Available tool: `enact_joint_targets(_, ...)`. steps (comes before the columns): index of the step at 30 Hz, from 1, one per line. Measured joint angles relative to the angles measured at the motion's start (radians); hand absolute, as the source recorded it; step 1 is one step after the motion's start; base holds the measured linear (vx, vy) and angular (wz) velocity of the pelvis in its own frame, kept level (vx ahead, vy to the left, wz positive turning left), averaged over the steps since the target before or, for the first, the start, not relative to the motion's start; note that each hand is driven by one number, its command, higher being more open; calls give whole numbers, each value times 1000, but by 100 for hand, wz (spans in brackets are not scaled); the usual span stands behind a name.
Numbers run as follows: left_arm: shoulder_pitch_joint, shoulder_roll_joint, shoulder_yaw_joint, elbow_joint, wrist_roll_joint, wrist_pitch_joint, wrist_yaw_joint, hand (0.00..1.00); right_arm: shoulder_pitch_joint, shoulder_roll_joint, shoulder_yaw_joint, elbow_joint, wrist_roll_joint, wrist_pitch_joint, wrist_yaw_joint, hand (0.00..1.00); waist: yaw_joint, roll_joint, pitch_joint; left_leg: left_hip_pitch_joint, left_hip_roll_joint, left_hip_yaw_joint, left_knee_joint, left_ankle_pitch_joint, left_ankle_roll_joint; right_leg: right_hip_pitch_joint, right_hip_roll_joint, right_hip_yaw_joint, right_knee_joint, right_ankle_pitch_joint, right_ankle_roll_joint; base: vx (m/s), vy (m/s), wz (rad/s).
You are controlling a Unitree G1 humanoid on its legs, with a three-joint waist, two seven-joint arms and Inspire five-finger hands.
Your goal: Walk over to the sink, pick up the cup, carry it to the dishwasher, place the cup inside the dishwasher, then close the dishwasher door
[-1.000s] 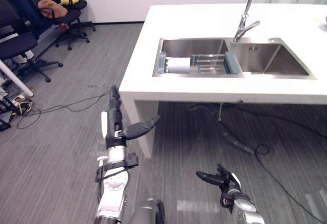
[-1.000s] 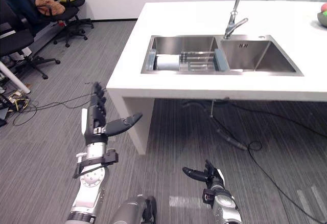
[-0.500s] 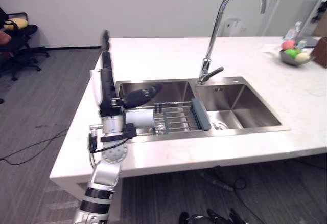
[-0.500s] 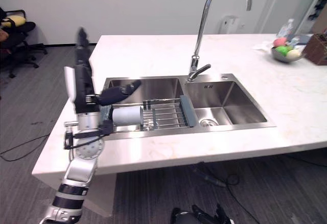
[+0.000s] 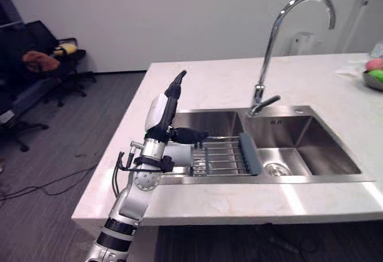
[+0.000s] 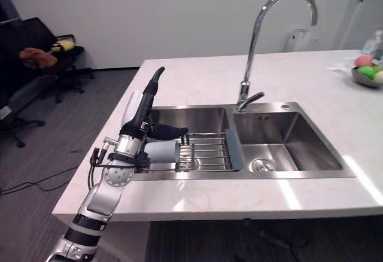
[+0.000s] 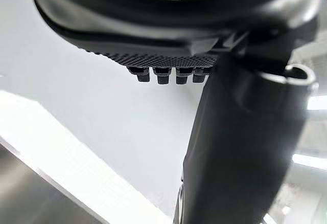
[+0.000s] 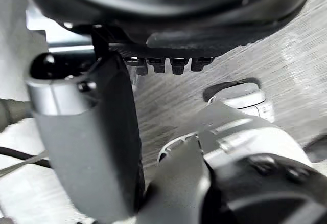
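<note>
The left hand's [image 5: 161, 112] fingers [image 5: 175, 88] stand straight and point upward, its thumb [image 5: 190, 134] sticks out sideways, and it grasps nothing. It hangs over the sink's [image 6: 239, 175] left basin. The cup [image 6: 163, 151] lies on its side in that basin, just under the thumb, with a gap between the two. Its far end rests against a wire rack [image 6: 206, 153] that spans the basin up to the divider. The right basin holds only its drain [image 6: 258, 165].

A narrow strip of white counter [image 6: 197, 199] runs along the sink's front edge, with a wider stretch behind it, where the tall faucet [image 6: 254, 46] rises.

The wrist hides the cup's near end. A fruit bowl [image 6: 366, 75], far right of the sink, is cut off. The right hand [image 8: 214, 37] shows over grey floor, its fingers looking straight and holding nothing.
</note>
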Motion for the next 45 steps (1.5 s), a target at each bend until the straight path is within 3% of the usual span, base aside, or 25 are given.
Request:
enact_joint_targets(4,-22,80,-1,7,53,39,-74,100,-14,15,-34,25,-21,-15,2,100,-19,5,16,50,-13,29,-97,50,-9,34,12,7,-66,49,-15,17,17,-5)
enact_joint_targets(11,-48,185,-22,69,93,43,-191,100,-19,28,-39,25,-49,-38,1,100,-43,1,27,58,-34,40,-153,52,-10,77,28,16,-221,151,-6,-43,44,-4)
enact_joint_targets(16,-49,235,-79,103,127,57,-252,100,-21,31,-39,16,-58,-35,-5,100,-51,3,38,62,-24,47,-158,-5,-31,87,38,17,-252,181,5,-74,64,-2)
enact_joint_targets(17,-49,241,-90,107,134,57,-263,100,-21,36,-38,14,-60,-35,-6,100,-49,-6,41,64,-27,56,-153,-13,-30,87,38,25,-256,187,8,-52,31,-11)
enact_joint_targets(26,-53,233,-95,192,150,71,-236,100,-18,36,19,-42,-59,-6,-23,100,-79,-7,54,58,-39,87,-131,-43,-19,70,26,60,-252,200,21,2,47,-13)
enact_joint_targets(35,-53,197,-94,260,163,84,-134,100,-20,33,31,-42,-59,-2,-30,100,-79,-13,63,59,-56,91,-132,-42,-19,68,19,64,-253,200,22,15,18,-1)
enact_joint_targets(41,-52,149,-95,334,235,89,-129,100,-28,31,56,-49,-61,3,-32,100,-79,-29,81,58,-50,95,-130,-44,-17,66,16,67,-258,197,28,-71,-19,-1)
enact_joint_targets(45,-52,140,-96,361,297,97,-122,100,-28,24,74,-70,-88,5,-33,100,-84,-26,86,58,-40,100,-127,-50,-22,65,26,73,-258,194,27,-42,-35,-6)
